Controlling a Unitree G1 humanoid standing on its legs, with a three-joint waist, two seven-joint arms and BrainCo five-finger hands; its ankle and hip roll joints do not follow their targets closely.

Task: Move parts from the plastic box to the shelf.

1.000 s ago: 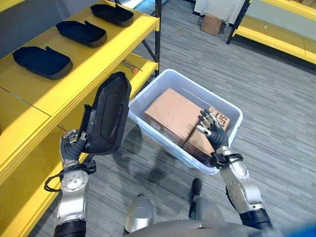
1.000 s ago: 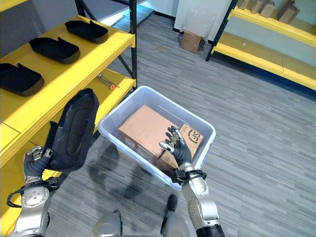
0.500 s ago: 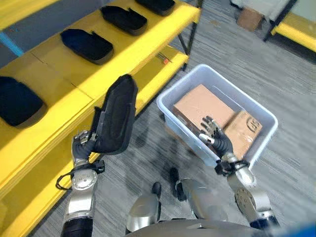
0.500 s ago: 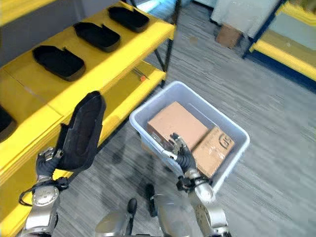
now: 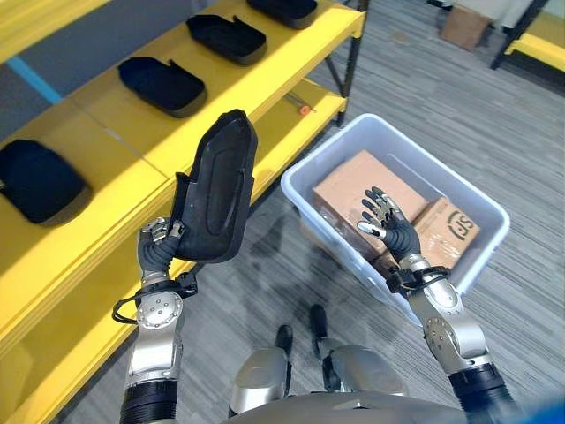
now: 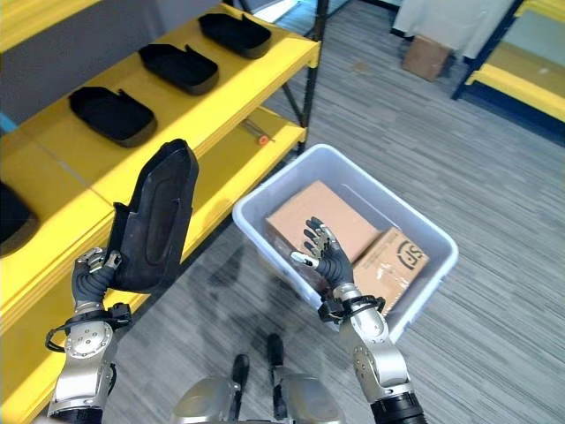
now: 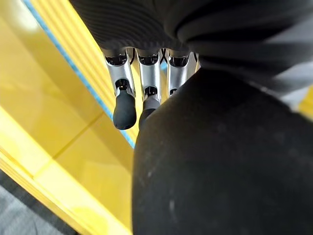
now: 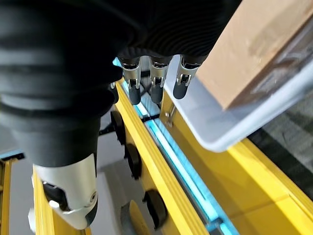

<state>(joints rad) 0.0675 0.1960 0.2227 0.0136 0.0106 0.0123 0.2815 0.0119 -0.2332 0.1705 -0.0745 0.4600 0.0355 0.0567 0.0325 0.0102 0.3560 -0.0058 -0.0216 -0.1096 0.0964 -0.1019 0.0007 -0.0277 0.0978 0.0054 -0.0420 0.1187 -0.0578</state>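
While left robot hand (image 5: 157, 250) grips the black moulded part (image 5: 216, 188) upright by its lower end, beside the yellow shelf (image 5: 115, 132), it may tip; right robot hand (image 5: 388, 230) spread empty over plastic box (image 5: 490, 231).

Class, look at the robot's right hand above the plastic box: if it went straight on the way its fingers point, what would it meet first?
Probably the yellow shelf beyond the plastic box: the open right robot hand points its fingers that way, though depth is unclear.
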